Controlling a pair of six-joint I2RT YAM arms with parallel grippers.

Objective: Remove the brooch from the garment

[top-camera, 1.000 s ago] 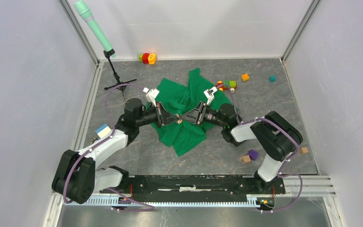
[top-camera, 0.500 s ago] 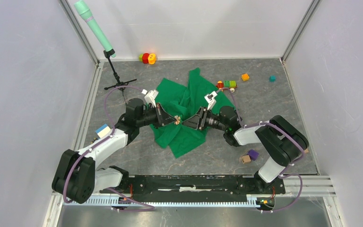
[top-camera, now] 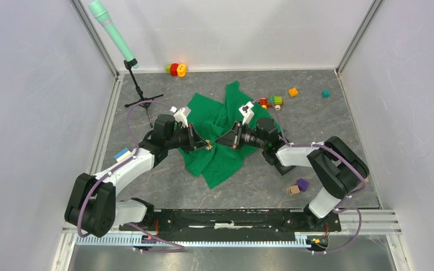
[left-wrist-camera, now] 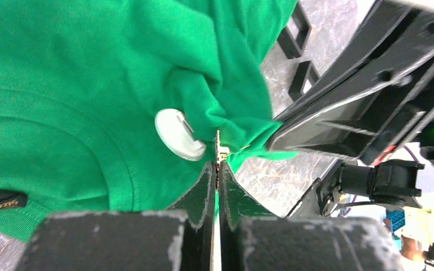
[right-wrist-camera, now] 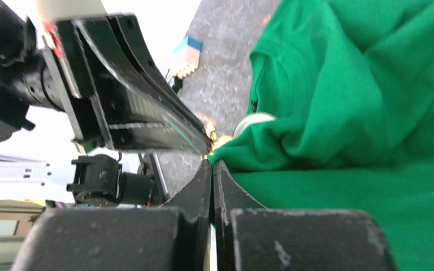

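Observation:
The green garment [top-camera: 217, 138] lies crumpled mid-table. The brooch [top-camera: 209, 147] is a tiny gold piece at a pulled-up tip of the cloth, between my two grippers. My left gripper [top-camera: 205, 145] is shut on the brooch, which shows edge-on at its fingertips in the left wrist view [left-wrist-camera: 218, 148], beside a white round disc [left-wrist-camera: 178, 135] on the cloth. My right gripper [top-camera: 221, 141] is shut on a fold of the garment [right-wrist-camera: 339, 113] right next to the brooch [right-wrist-camera: 209, 134]. The two pairs of fingertips nearly touch.
A green microphone [top-camera: 112, 33] on a black stand [top-camera: 141, 100] is at the back left. Toy bricks [top-camera: 271, 101] lie just behind the right arm, with an orange brick [top-camera: 293, 91] and a teal cube [top-camera: 325, 94] further back. A purple block [top-camera: 302, 184] and a tan cube [top-camera: 294, 190] lie front right.
The left gripper has shifted a little left, still pinched at the brooch, and the right gripper has closed. The right wrist has swung toward the back, and the garment's lower folds have been dragged left.

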